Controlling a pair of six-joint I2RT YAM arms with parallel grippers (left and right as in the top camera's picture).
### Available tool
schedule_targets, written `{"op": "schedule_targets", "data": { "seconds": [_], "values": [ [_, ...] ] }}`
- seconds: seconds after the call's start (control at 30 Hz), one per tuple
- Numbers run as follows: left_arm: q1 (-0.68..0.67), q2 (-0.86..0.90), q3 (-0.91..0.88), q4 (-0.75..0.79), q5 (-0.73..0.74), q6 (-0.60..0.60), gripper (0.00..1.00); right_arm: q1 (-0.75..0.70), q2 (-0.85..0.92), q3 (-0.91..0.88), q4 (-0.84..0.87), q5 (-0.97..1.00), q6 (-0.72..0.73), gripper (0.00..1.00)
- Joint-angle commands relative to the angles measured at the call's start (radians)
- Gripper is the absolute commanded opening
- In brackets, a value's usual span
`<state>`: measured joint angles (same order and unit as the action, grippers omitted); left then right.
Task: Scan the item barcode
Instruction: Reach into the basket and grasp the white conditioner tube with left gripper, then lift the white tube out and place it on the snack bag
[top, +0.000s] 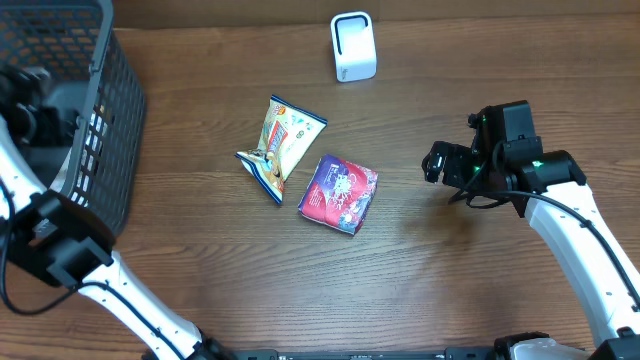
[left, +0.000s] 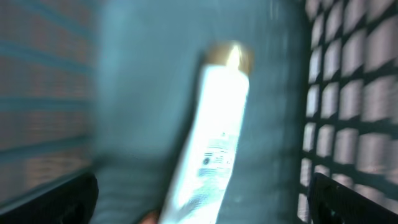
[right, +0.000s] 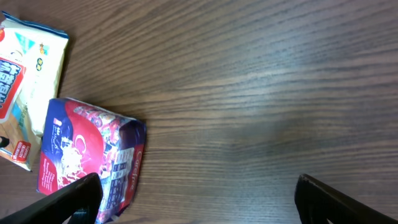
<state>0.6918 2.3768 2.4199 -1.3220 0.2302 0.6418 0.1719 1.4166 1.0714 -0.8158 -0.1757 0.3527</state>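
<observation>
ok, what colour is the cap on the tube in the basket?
Gold cap on a white tube; left wrist view shows it best, though blurred.

The overhead view is evenly lit from above and sharp except for the motion-blurred left arm, with only a soft shadow on the table (top: 450, 270) just beside the right gripper (top: 435, 165). The left wrist view is dim, blue-tinted and heavily blurred: the white tube (left: 211, 137) ahead of the wide-spread left gripper (left: 204, 199) is overexposed, and the basket mesh (left: 348, 93) to its right is smeared. The right wrist view renders the wood grain ahead of the gripper sharply, while its dark fingertips (right: 68, 199) are soft and the purple packet (right: 87, 155) to its left shows mild sheen.
</observation>
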Motion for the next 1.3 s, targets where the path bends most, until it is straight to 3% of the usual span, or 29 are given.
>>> {"op": "schedule_targets", "data": {
  "seconds": [0.0, 0.03, 0.1, 0.17, 0.2, 0.23, 0.33, 0.43, 0.5, 0.6, 0.67, 0.73, 0.8, 0.9, 1.0, 1.1, 1.2, 1.27],
  "values": [
    [-0.04, 0.105, -0.048, 0.015, -0.092, 0.122, 0.99, 0.004, 0.0, 0.014, 0.034, 0.011, -0.004, 1.0],
    [-0.052, 0.148, -0.048, 0.018, -0.119, 0.122, 0.98, 0.004, 0.0, 0.014, 0.043, 0.011, 0.013, 1.0],
    [-0.079, 0.205, -0.049, 0.052, -0.126, 0.122, 0.7, 0.004, 0.0, 0.014, 0.048, 0.011, 0.034, 1.0],
    [-0.091, 0.222, -0.05, 0.06, -0.126, 0.121, 0.67, 0.004, 0.0, 0.014, 0.052, 0.01, 0.045, 1.0],
    [-0.092, 0.232, -0.052, 0.06, -0.127, 0.121, 0.5, 0.004, 0.0, 0.014, 0.052, 0.01, 0.045, 1.0],
    [-0.092, 0.232, -0.052, 0.06, -0.128, 0.121, 0.44, 0.004, 0.0, 0.014, 0.052, 0.01, 0.045, 1.0],
    [-0.084, 0.222, -0.04, 0.075, -0.156, 0.071, 0.04, 0.004, 0.0, 0.014, 0.051, 0.01, 0.045, 1.0],
    [-0.083, 0.19, 0.036, 0.058, -0.159, -0.012, 0.04, 0.004, 0.0, 0.014, 0.043, 0.01, 0.045, 1.0],
    [-0.083, 0.174, 0.215, -0.016, -0.16, -0.101, 0.04, 0.004, 0.0, 0.014, 0.022, 0.01, 0.045, 1.0],
    [-0.084, 0.093, 0.588, -0.126, -0.081, -0.341, 0.05, 0.004, 0.0, 0.014, 0.002, 0.01, 0.044, 1.0],
    [-0.084, 0.022, 0.664, -0.129, 0.13, -0.416, 0.04, 0.004, 0.0, 0.014, -0.001, 0.01, 0.044, 1.0],
    [-0.098, -0.078, 0.699, -0.114, 0.592, -0.429, 0.04, 0.004, 0.0, 0.014, -0.001, 0.01, 0.044, 1.0],
    [-0.142, -0.135, 0.7, -0.104, 0.859, -0.43, 0.04, 0.004, 0.0, 0.014, -0.001, 0.01, 0.044, 1.0],
    [-0.268, -0.141, 0.698, -0.153, 0.975, -0.427, 0.04, 0.004, 0.0, 0.014, -0.001, 0.01, 0.045, 1.0],
    [-0.435, -0.132, 0.686, -0.239, 0.763, -0.357, 0.04, 0.004, 0.0, 0.014, -0.002, 0.01, 0.044, 1.0],
    [-0.685, -0.105, 0.655, -0.291, 0.335, -0.347, 0.04, 0.004, 0.0, 0.014, -0.001, 0.01, 0.044, 1.0],
    [-0.931, -0.008, 0.633, -0.296, -0.008, -0.378, 0.04, 0.004, 0.0, 0.014, -0.002, 0.011, 0.044, 1.0],
    [-1.089, 0.133, 0.632, -0.302, -0.274, -0.477, 0.04, 0.004, 0.0, 0.014, -0.003, 0.011, 0.04, 1.0]
  ]
}}
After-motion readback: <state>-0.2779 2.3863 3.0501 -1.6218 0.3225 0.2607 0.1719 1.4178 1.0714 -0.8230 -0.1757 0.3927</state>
